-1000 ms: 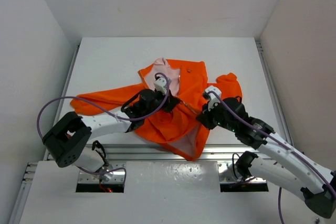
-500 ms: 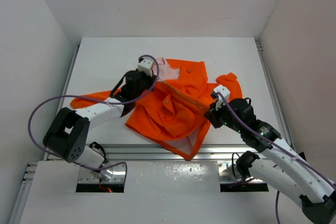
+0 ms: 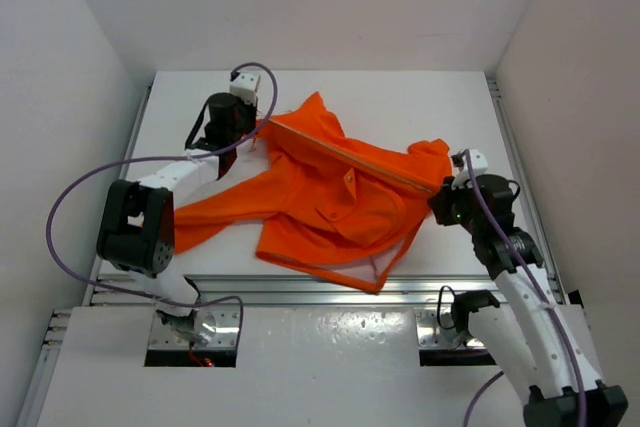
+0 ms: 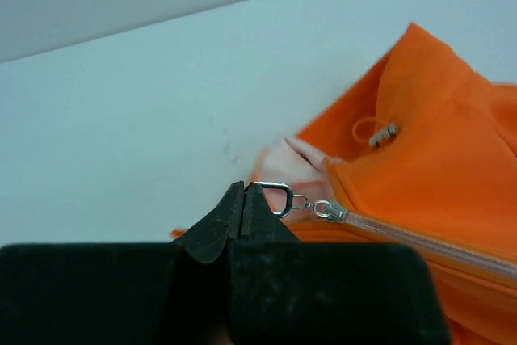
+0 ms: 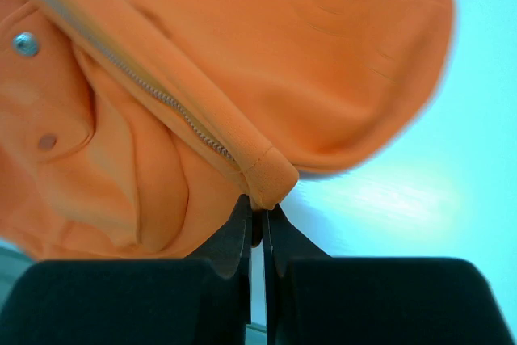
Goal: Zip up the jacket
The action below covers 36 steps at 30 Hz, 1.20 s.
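Observation:
The orange jacket (image 3: pixel 330 197) lies on the white table, its zipper line stretched taut from back left to right. My left gripper (image 3: pixel 258 127) is at the collar end, shut on the silver zipper pull ring (image 4: pixel 279 198). The slider (image 4: pixel 329 210) sits just below the collar of the jacket (image 4: pixel 436 143), with closed zipper teeth trailing behind it. My right gripper (image 3: pixel 441 199) is at the other end, shut on the bottom hem corner (image 5: pixel 271 179) of the jacket (image 5: pixel 323 62), beside the zipper's lower end.
One sleeve (image 3: pixel 200 212) trails toward the front left and the other sleeve (image 3: pixel 435 152) bunches beside my right gripper. A metal rail (image 3: pixel 320 292) runs along the table's front edge. White walls close in at the back and both sides.
My left gripper has travelled from mid-jacket to the back left, drawing the zipper pull up to the collar. My right gripper has moved right with the hem, and the front is now closed and taut.

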Available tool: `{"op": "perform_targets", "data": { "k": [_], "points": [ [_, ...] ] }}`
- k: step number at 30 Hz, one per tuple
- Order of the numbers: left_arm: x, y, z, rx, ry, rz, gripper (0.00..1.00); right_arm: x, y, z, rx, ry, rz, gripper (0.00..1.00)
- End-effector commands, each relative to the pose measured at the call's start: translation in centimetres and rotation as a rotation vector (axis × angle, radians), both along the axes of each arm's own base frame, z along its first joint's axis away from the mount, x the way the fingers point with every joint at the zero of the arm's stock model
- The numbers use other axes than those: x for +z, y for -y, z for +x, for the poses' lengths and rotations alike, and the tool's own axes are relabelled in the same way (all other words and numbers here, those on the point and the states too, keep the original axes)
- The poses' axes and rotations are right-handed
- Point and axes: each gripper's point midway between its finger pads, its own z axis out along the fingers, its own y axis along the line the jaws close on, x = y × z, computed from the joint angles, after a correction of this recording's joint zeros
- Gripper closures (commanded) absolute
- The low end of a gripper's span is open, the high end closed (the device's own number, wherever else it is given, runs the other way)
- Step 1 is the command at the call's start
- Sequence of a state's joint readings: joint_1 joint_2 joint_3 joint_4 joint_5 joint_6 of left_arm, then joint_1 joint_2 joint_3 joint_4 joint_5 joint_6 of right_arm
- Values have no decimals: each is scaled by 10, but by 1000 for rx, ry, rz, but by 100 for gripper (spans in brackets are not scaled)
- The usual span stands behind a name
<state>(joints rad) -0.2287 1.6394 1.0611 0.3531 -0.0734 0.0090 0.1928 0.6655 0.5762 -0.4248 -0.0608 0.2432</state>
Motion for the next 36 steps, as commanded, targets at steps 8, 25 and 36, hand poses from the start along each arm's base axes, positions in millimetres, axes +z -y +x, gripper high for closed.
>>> {"op": "perform_targets", "data": {
  "k": [8,25,36],
  "points": [
    [78,-155,66,407,178,91,100,19,105,35,-388,10,44,100],
    [139,-159,74,284,265,65,24,69,141,96,-434,136,85,44],
    [147,-155,14,197,0,-87,0,91,119,67,-180,134,-13,0]
  ]
}}
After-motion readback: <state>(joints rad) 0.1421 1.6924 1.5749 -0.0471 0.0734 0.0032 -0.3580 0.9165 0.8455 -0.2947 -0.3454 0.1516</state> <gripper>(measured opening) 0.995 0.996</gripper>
